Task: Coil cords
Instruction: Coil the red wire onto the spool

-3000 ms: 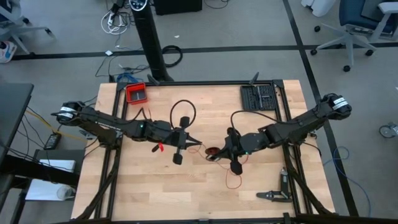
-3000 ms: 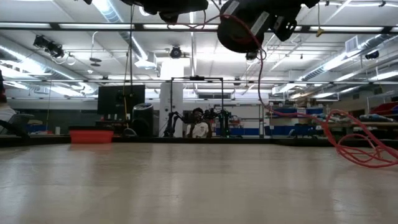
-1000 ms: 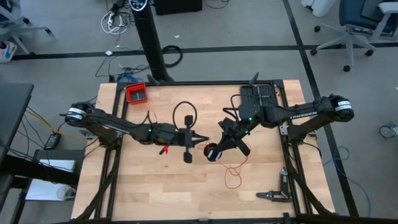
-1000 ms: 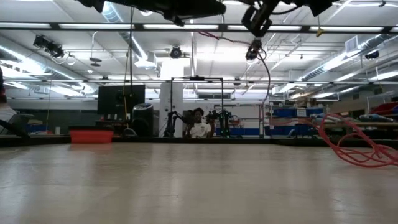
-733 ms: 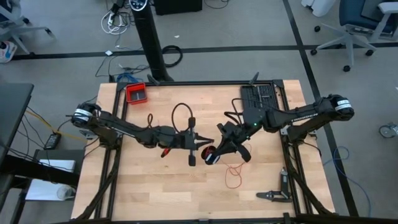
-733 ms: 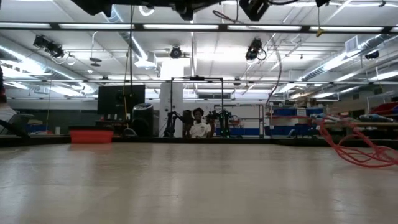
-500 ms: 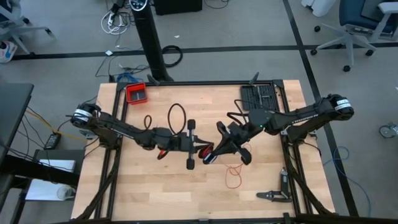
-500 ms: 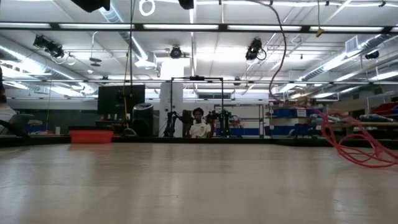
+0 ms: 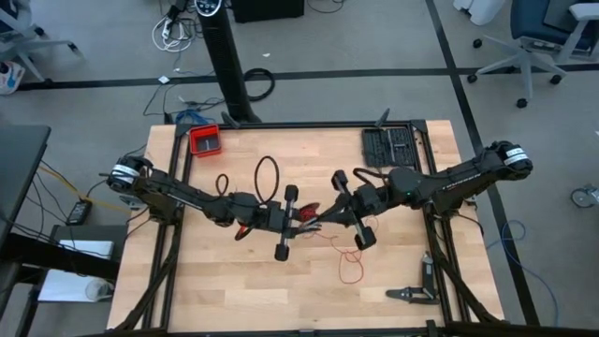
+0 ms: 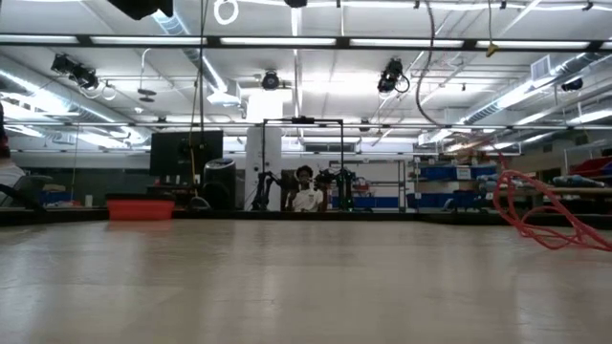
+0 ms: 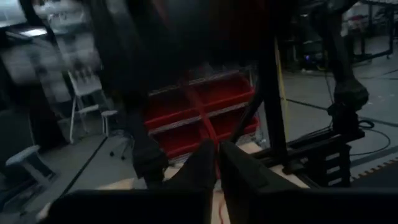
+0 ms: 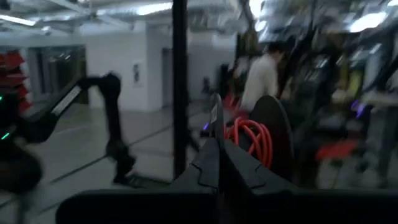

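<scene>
Two dark arms meet over the middle of the tabletop (image 9: 234, 290), reaching in from its left and right edges. A black tool tray (image 9: 389, 145) sits near the far right corner, a small red tray (image 9: 205, 140) at the far left corner. The left gripper (image 9: 298, 218) faces the right gripper (image 9: 323, 219) tip to tip; the right one's fingers are pressed together, while the left's look slightly parted, though blur leaves that unsure. The cord (image 9: 351, 260) runs as a small red coil between the tips, its loose loops trailing toward the near edge.
</scene>
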